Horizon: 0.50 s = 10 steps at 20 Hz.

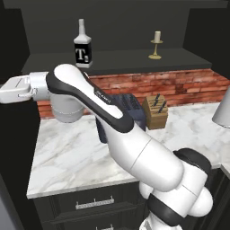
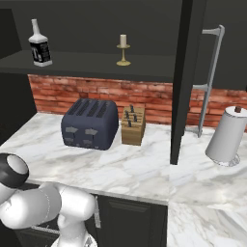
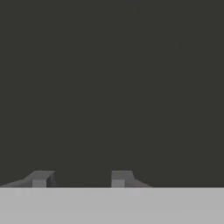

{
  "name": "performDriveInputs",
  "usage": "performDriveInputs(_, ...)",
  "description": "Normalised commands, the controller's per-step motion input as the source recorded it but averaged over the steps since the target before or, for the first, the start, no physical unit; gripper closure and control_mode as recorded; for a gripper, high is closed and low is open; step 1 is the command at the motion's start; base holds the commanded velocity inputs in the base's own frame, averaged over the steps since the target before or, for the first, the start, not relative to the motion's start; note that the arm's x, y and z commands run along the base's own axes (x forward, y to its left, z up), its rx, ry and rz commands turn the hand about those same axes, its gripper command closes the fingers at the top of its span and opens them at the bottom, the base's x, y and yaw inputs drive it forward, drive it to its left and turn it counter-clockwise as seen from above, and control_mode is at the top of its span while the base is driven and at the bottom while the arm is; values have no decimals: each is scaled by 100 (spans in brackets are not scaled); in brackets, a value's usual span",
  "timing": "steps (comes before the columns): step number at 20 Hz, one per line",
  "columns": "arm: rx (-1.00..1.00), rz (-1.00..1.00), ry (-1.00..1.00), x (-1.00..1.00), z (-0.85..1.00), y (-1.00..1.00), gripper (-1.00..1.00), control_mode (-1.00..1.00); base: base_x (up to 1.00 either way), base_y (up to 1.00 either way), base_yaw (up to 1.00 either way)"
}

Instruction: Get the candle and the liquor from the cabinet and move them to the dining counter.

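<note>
The liquor (image 1: 82, 47) and the candle (image 1: 156, 45) stood untouched on the cabinet shelf (image 1: 121, 60), candle at three o'clock of the bottle. The gripper (image 3: 79, 178) faced a dark panel, fingertips apart with nothing between them; closing there would likely catch nothing, and a blind swing could topple the bottle.

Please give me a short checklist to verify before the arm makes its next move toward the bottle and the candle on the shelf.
1. Bottle stands upright on the cabinet shelf: ok.
2. Candle stands upright on the same shelf, well apart from the bottle: ok.
3. Cabinet door is open, so the shelf is reachable: ok.
4. Fingers hold nothing; a gap shows between them in the hand view: ok.
5. Hand is aimed at the bottle or candle: not ok; the hand view faces a plain dark surface.
6. Toaster and knife block sit below the shelf, out of the way: ok.
</note>
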Motion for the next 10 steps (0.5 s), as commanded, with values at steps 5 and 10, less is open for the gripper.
performDriveInputs(5,5,0,-9,-1,19,-24,-100,-100,0,0,0)
performDriveInputs(10,0,-14,-3,-5,35,-50,-100,-100,0,0,0)
